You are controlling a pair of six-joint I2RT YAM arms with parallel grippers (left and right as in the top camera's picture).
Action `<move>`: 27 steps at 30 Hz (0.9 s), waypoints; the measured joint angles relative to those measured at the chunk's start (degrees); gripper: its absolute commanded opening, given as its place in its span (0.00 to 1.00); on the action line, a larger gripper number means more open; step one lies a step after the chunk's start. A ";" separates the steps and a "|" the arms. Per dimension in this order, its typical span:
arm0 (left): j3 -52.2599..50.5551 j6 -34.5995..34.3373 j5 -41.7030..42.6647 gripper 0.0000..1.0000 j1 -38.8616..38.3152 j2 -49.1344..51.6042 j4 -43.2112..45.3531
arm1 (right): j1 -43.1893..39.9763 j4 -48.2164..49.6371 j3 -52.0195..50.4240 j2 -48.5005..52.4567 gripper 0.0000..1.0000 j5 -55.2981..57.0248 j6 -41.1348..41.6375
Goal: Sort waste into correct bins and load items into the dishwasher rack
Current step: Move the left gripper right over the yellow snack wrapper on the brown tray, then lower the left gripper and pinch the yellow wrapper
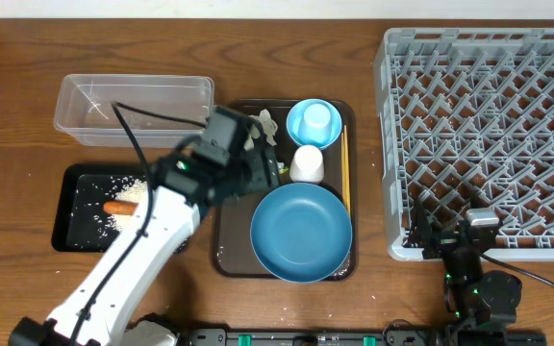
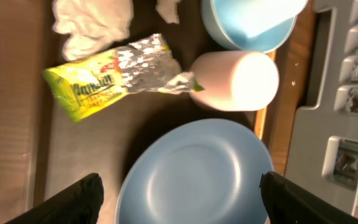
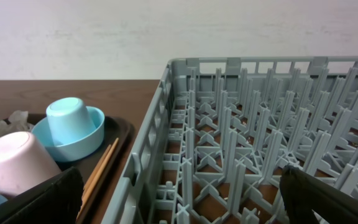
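Dark brown wooden table (image 1: 17, 58) — plain white wall (image 3: 166, 28) behind it, soft even light.

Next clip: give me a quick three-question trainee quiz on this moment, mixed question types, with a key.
1. True or false: the carrot lies in the black tray with the rice.
2. What sits inside the light-blue bowl? A) an upturned light-blue cup B) the white cup C) the wrapper
3. Fill in: the fingers of the left gripper are ___ above the tray holding the dark-blue dish.
Key: 1 true; 2 A; 3 open.
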 measured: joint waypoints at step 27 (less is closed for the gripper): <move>11.15 -9.60 -0.26 0.83 1.86 29.49 5.01 | 0.00 -0.02 0.00 0.00 0.99 0.00 0.00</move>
